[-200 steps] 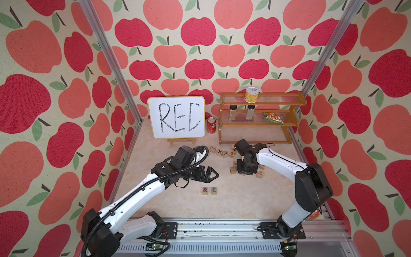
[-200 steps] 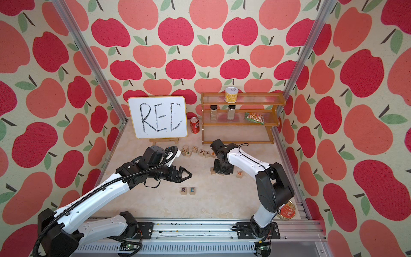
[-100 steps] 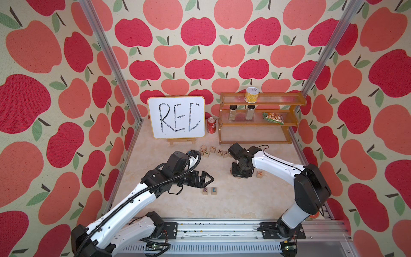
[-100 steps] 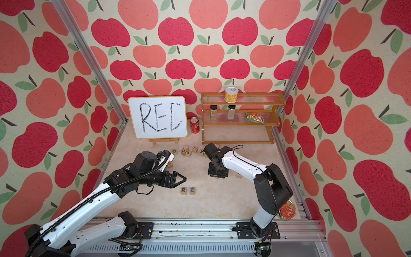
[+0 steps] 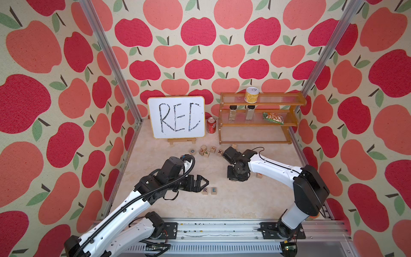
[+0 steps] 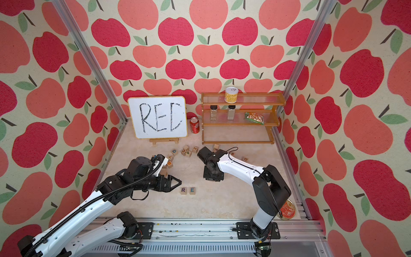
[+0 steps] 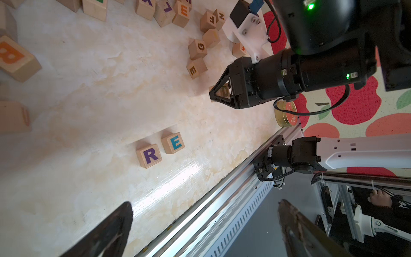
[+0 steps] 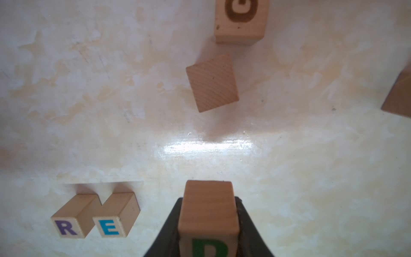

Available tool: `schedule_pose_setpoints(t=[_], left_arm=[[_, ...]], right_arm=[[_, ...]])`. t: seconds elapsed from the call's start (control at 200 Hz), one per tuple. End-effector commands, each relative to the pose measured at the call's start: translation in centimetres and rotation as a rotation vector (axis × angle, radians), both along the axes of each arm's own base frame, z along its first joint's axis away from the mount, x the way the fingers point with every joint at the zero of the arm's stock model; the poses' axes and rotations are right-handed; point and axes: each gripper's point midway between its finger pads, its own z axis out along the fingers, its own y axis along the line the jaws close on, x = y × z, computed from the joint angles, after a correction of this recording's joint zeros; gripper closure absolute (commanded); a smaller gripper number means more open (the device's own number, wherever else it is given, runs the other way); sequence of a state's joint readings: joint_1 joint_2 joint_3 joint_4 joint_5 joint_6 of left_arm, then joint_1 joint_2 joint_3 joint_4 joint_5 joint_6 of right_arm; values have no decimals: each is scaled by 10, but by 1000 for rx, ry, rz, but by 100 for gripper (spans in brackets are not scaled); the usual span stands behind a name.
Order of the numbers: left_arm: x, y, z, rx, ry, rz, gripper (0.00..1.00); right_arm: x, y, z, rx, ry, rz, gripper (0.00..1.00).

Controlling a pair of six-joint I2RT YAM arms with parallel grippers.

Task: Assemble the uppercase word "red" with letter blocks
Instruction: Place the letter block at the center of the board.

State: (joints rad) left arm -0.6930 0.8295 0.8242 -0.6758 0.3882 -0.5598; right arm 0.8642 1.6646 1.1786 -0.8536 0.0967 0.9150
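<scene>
Two letter blocks, a purple R (image 5: 205,190) and a blue E (image 5: 213,189), sit side by side near the table's front; both wrist views show them too, R (image 8: 65,227) and E (image 8: 109,227). My right gripper (image 5: 236,175) points down, behind and to the right of them, shut on the green D block (image 8: 208,213), which hangs just above the table. From the left wrist the D block (image 7: 224,91) shows between those fingers. My left gripper (image 5: 203,183) hovers just left of the R, open and empty, its fingers (image 7: 120,222) spread wide.
Several loose letter blocks (image 5: 206,151) lie scattered behind both arms. A whiteboard (image 5: 178,116), a red can (image 5: 211,125) and a wooden shelf (image 5: 255,120) stand at the back. A round tin (image 6: 288,210) sits at the front right by the rail.
The right gripper has carried the D block forward and a little left, away from the loose blocks. The left arm has drawn back toward the front left, still open.
</scene>
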Motion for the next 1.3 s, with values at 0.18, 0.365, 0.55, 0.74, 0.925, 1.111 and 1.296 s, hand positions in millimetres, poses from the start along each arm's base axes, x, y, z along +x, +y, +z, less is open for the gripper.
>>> schedule_pose_setpoints(t=[0.18,0.365,0.55,0.74,0.925,1.111,1.296], left_arm=[[-11,18,-13,27,36,66,1],[-17,26,-14,18,37,94,1],[-23,33,-17,11,49,117,1],[-30,39,-21,4,58,134,1],[-36,45,-23,-5,66,146,1],[-40,47,-24,-18,71,152,1],[-41,47,-23,-20,73,150,0]], right_arm=[[-6,13,1,-8,-14,-9,100],[-14,21,-1,-12,-10,7,100],[-21,31,-5,-5,-3,14,100],[-28,40,-9,-5,4,28,100],[-35,46,-16,-8,16,35,100],[-42,50,-23,-9,27,33,100],[-46,52,-28,-5,33,26,100]])
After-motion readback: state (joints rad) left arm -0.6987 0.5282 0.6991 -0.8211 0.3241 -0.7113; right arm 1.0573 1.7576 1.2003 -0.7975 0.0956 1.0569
